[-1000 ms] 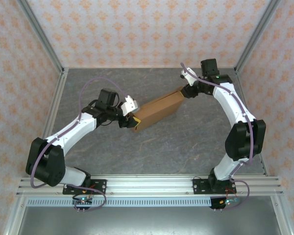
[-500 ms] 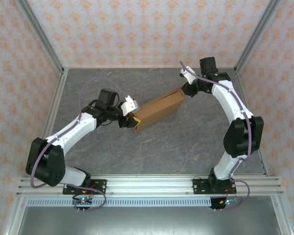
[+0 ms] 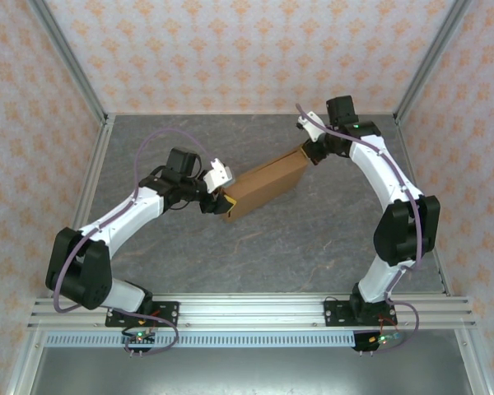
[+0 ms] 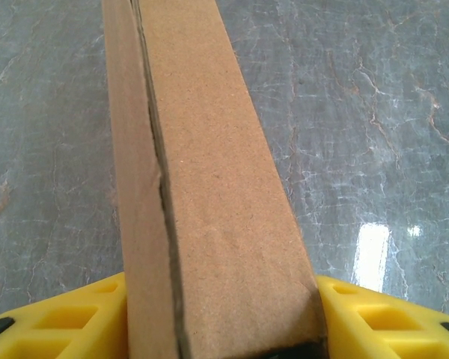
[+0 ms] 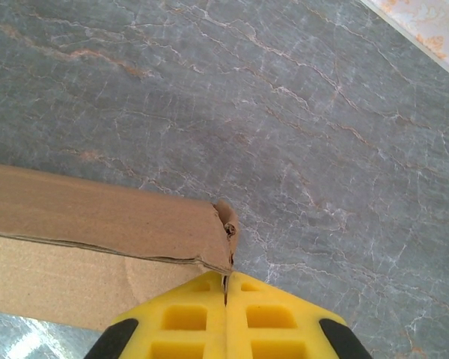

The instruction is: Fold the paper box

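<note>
The paper box [image 3: 263,188], a closed flat brown cardboard shape, lies slantwise in the middle of the table. My left gripper [image 3: 222,204] is at its near-left end. In the left wrist view the box [image 4: 209,187] stands on its narrow side between my yellow fingers [image 4: 67,321], which touch both faces, and the left gripper [image 4: 218,288] is about half open around it. My right gripper [image 3: 310,152] is at the box's far-right corner. In the right wrist view its fingers are pressed together, and the right gripper [image 5: 226,275] touches the crumpled corner of the box [image 5: 97,213].
The grey marbled table [image 3: 313,239] is bounded by patterned walls with metal frame posts [image 3: 86,107] at left and right. An aluminium rail [image 3: 247,311] runs along the near edge by the arm bases.
My right gripper has closed and shifted slightly left, toward the box's far corner. The left arm and the box have barely moved.
</note>
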Tool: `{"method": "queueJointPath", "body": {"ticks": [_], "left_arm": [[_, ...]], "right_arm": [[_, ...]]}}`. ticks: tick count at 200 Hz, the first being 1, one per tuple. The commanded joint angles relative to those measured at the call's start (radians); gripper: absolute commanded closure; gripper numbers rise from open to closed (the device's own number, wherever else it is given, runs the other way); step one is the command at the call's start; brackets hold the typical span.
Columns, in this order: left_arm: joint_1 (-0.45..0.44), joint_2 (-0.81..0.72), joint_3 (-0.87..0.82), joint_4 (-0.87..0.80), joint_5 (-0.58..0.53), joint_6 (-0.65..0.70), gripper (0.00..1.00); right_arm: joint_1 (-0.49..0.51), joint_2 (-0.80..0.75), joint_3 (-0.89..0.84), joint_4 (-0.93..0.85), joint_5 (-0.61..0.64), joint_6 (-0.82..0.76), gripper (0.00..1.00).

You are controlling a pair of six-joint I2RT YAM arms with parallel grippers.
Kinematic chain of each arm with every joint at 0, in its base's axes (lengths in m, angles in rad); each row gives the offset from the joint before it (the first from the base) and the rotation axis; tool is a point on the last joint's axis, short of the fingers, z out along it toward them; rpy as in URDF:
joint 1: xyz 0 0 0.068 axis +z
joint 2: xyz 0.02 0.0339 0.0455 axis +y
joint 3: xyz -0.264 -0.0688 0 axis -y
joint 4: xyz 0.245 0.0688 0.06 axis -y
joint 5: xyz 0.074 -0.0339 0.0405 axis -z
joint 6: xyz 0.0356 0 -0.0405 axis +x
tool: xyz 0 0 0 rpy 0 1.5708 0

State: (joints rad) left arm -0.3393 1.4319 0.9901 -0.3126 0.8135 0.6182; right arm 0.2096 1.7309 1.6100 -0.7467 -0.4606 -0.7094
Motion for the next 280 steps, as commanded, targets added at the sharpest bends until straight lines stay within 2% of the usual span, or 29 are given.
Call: {"method": "queueJointPath", "body": {"ticks": [1,38,96,117,152,190,215,238,280], "left_arm": [[0.008,0.016,0.041,-0.038,-0.050,-0.032,0.43],[0.008,0.030,0.065,-0.053,-0.088,-0.085,0.36],[0.008,-0.015,0.046,0.004,-0.140,-0.220,0.13],[0.008,-0.023,0.047,0.010,-0.145,-0.249,0.11],[0.008,-0.017,0.046,0.014,-0.175,-0.252,0.12],[0.007,0.000,0.047,0.016,-0.147,-0.261,0.12],[0.006,0.007,0.046,0.039,-0.173,-0.280,0.19],[0.005,0.023,0.053,0.044,-0.186,-0.284,0.22],[0.006,0.057,0.084,0.057,-0.224,-0.318,0.35]], "right_arm": [[0.014,-0.012,0.064,-0.062,0.083,0.074,0.96],[0.032,0.018,0.122,-0.127,0.171,0.164,0.97],[0.042,0.013,0.120,-0.123,0.212,0.225,0.98],[0.045,0.022,0.128,-0.135,0.217,0.242,0.98],[0.046,0.030,0.120,-0.134,0.224,0.254,0.98],[0.047,0.050,0.128,-0.134,0.217,0.262,0.98],[0.046,0.066,0.135,-0.133,0.215,0.264,0.98],[0.046,0.086,0.154,-0.141,0.211,0.263,0.98],[0.047,0.123,0.203,-0.152,0.226,0.268,0.98]]}}
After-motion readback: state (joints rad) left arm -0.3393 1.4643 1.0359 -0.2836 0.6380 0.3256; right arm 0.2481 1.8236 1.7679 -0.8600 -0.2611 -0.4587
